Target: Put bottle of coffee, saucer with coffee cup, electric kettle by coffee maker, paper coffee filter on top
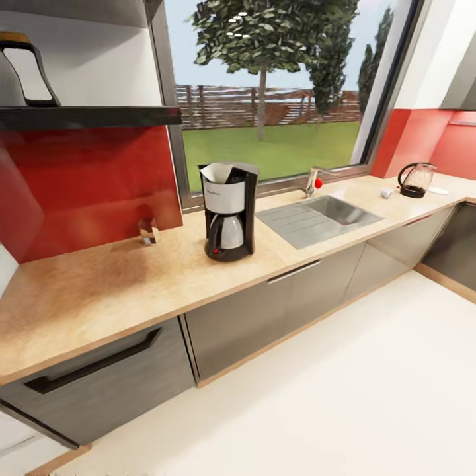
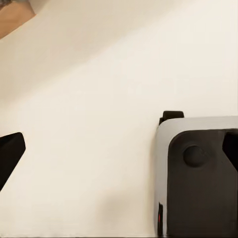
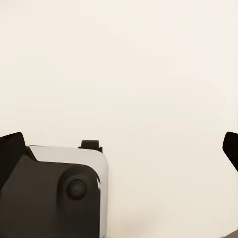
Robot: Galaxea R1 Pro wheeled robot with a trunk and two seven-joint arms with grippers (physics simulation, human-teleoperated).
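The coffee maker [image 1: 228, 211] stands on the kitchen countertop [image 1: 99, 284], left of the sink. The white paper coffee filter [image 1: 217, 173] sits in its top. The small bottle of coffee [image 1: 150, 231] rests on the counter by the red backsplash, left of the machine. Far along the counter to the right are the electric kettle [image 1: 415, 178], the tiny coffee cup [image 1: 387, 192] and the saucer [image 1: 437, 190]. My left gripper [image 2: 121, 153] and right gripper [image 3: 121, 148] hang open over the pale floor, fingertips wide apart and nothing between them.
A steel sink [image 1: 317, 218] with a tap [image 1: 311, 182] separates the coffee maker from the kettle. A dark shelf [image 1: 86, 116] at upper left carries a black-handled vessel [image 1: 23, 69]. Grey cabinet fronts [image 1: 264, 317] run below the counter. My own base [image 2: 198, 183] shows under the grippers.
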